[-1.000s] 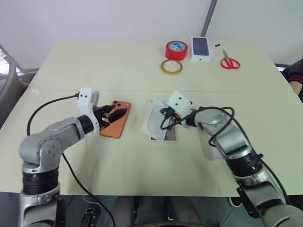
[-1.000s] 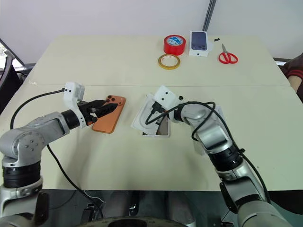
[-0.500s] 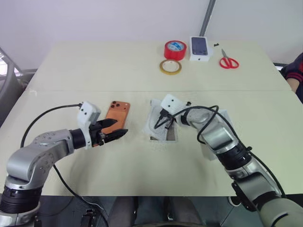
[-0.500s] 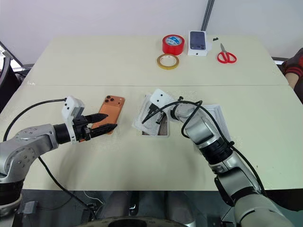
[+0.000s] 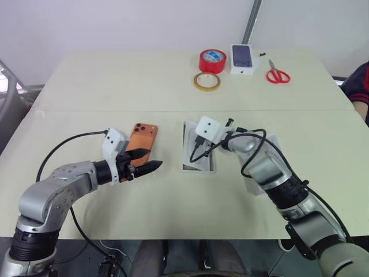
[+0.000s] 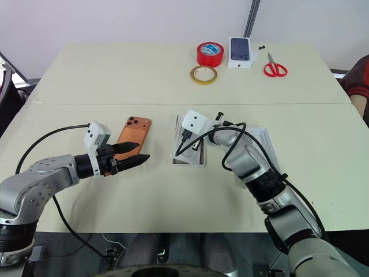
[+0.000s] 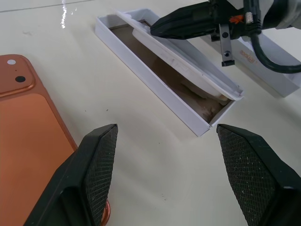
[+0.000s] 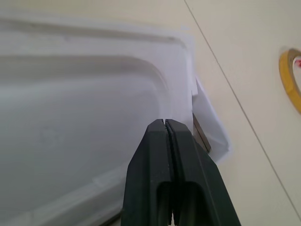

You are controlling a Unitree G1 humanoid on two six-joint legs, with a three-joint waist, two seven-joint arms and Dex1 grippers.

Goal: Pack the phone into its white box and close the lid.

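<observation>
Left arm (image 5: 57,190) bent, right arm (image 5: 271,173) outstretched

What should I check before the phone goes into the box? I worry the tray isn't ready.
1. Box free of other parts: not ok; a white moulded insert lies tilted in it.
2. Right gripper state: shut, pressed on the insert.
3. Left gripper ready to grasp: ok; open and holding nothing.
4. Phone reachable: ok; flat on the table, beside the left gripper.
5. Lid out of the way: ok; beside the box, under the right arm.
6. Insert fully seated: not ok.
</observation>
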